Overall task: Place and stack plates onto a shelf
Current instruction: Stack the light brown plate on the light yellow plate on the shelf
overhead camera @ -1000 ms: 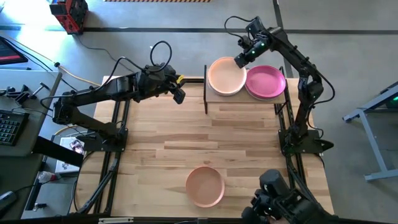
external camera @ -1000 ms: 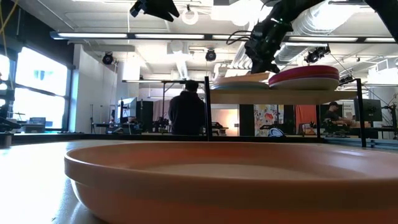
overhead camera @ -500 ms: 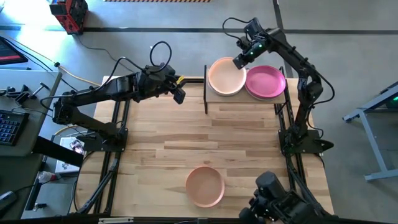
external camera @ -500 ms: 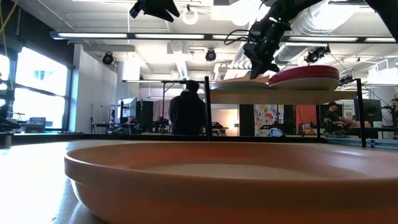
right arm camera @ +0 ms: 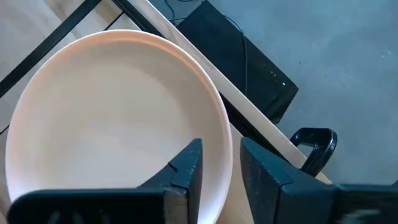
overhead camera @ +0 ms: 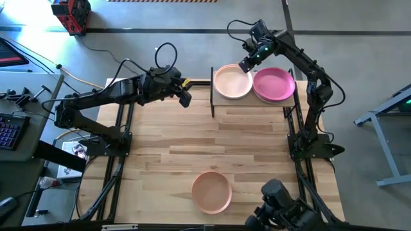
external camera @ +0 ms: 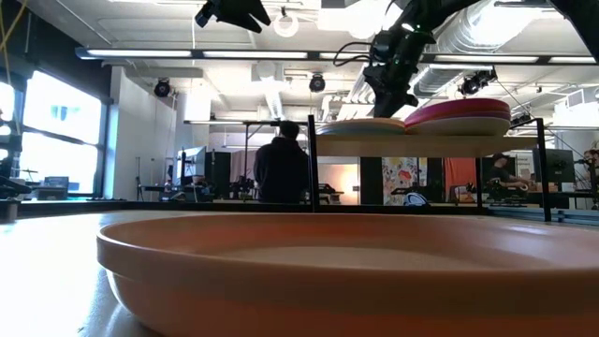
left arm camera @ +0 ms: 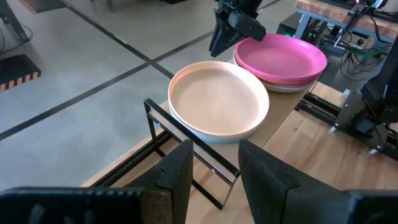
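Shelf [overhead camera: 250, 101] carries a cream plate [overhead camera: 232, 81] stack and a magenta plate [overhead camera: 275, 84] stack. Right gripper [overhead camera: 246, 65], apparently released, hovers over the cream rim. Peach plate [overhead camera: 212, 191] waits on the tabletop.

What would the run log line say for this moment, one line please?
right gripper: open, above far rim of cream plate on shelf | left gripper: open, waiting left of shelf | peach plate: on table, near edge

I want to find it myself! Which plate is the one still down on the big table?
Look at the wooden table from above, at the edge farthest from the shelf. One peach plate sits there alone. The cream plate and pink plate are up on the shelf instead.
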